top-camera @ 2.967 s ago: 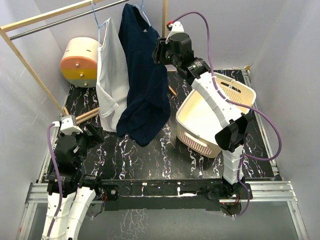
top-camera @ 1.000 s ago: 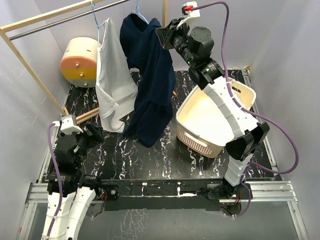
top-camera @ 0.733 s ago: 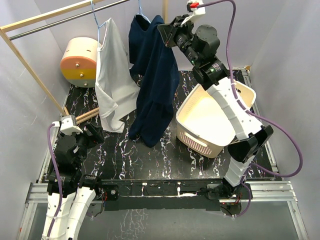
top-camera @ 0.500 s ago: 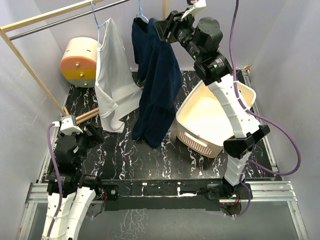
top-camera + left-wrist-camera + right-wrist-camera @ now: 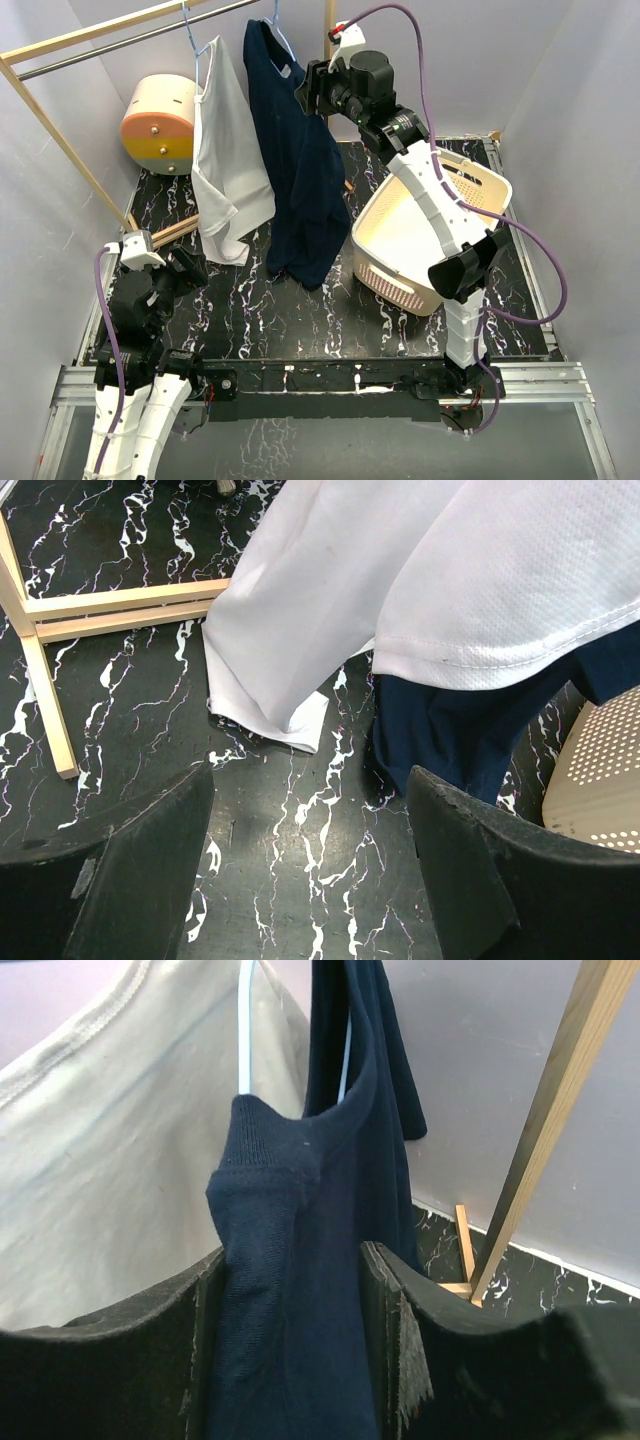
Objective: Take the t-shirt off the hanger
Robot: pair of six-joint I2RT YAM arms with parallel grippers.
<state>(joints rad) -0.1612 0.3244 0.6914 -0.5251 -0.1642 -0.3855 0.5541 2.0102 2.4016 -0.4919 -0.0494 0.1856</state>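
The navy t-shirt (image 5: 300, 170) hangs from a light blue hanger (image 5: 283, 25) on the rail. Its hem reaches the table. My right gripper (image 5: 312, 92) is high up at the shirt's right shoulder, closing on a fold of navy fabric by the collar (image 5: 290, 1290). In the right wrist view the hanger wire (image 5: 243, 1030) runs down behind the collar rib. My left gripper (image 5: 185, 266) is open and empty, low over the table at the front left. In its own view (image 5: 310, 880) the navy hem (image 5: 450, 740) lies ahead of it.
A white shirt (image 5: 225, 140) hangs on a second hanger left of the navy one. A cream laundry basket (image 5: 480, 170) stands at the right. A yellow and orange drum (image 5: 160, 122) sits back left. The rack's wooden post (image 5: 545, 1130) and foot (image 5: 130, 610) are close by.
My right gripper lifted the shirt's shoulder up and to the right. It has now come back down and left, closing on it. The shirt hangs straighter. The left arm has not moved.
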